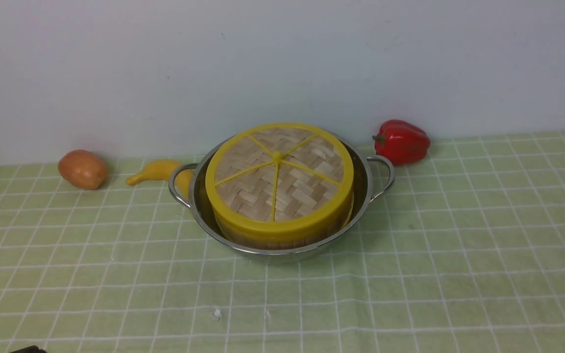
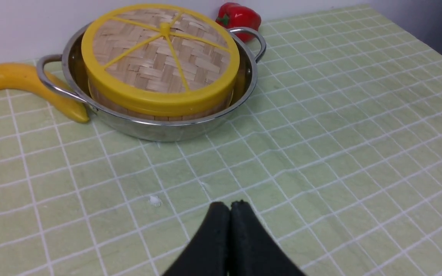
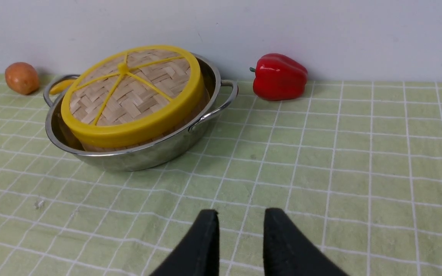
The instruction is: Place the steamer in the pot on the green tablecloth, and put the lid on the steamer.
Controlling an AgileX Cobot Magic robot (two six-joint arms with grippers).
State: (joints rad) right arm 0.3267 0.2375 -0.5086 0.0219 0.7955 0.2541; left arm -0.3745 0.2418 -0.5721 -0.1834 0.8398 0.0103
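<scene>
The pot (image 1: 282, 250) stands on the green tablecloth (image 1: 459, 255) near the far edge of the surface, about midway along it. The steamer (image 1: 272, 239) sits inside the pot, only a strip of its bamboo wall showing below the lid (image 1: 278, 177), which rests flat on top of it, the yellow rim covering the steamer's upper edge. A banana (image 1: 157, 171) lies just beside the pot's left handle, partly behind it, and a potato (image 1: 82, 169) lies further toward the left edge. A red pepper (image 1: 401, 141) sits by the far edge, close to the pot's right handle. The left hand (image 2: 230, 205) hangs over bare cloth nearer the robot, its fingers pressed together on nothing. The right hand (image 3: 241, 214) hangs over the cloth too, fingers (image 3: 205, 237) apart and empty
</scene>
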